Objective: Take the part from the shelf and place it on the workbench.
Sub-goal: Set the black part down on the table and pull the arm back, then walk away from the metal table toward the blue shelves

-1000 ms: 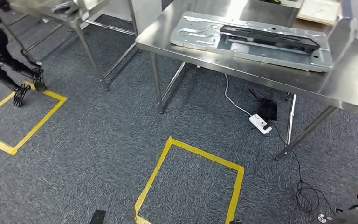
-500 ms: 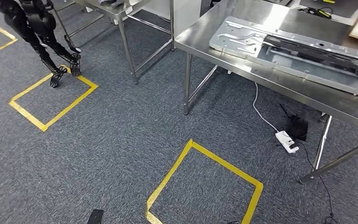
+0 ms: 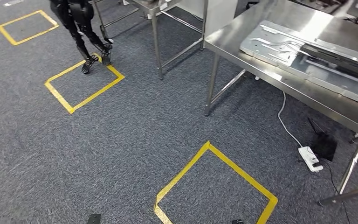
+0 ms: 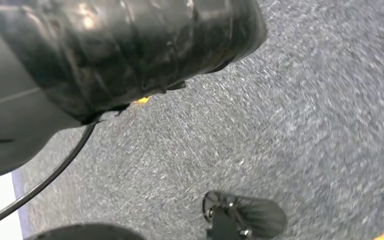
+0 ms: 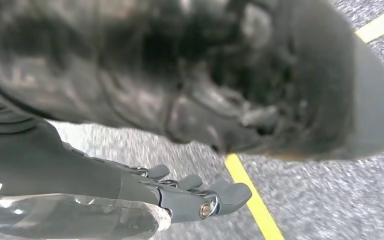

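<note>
So the long black part point(image 3: 349, 58) is sitting at the upper right of the head view, lying flat on a silver metal plate point(image 3: 279, 46), and that plate is on the steel workbench point(image 3: 235, 35). Can't tell if it's fixed to the plate or just resting there. Neither hand is touching it.

The right hand point(image 5: 200, 192) is at the bottom of its wrist view with its fingers stretched out loosely side by side and nothing in them, over grey carpet and a strip of yellow tape. For the left hand, the wrist picture shows only part of it, at the bottom over grey carpet, with nothing in it that I can see.

Under the workbench, at right, a white cable point(image 3: 284, 119) runs down to a white power strip point(image 3: 309, 157) on the floor. There's a yellow tape square point(image 3: 214, 186) at lower centre and another yellow square point(image 3: 84, 86) at upper left, with a black robot's legs point(image 3: 81, 28) standing at its far corner. A second steel table point(image 3: 168, 7) is at top centre
</note>
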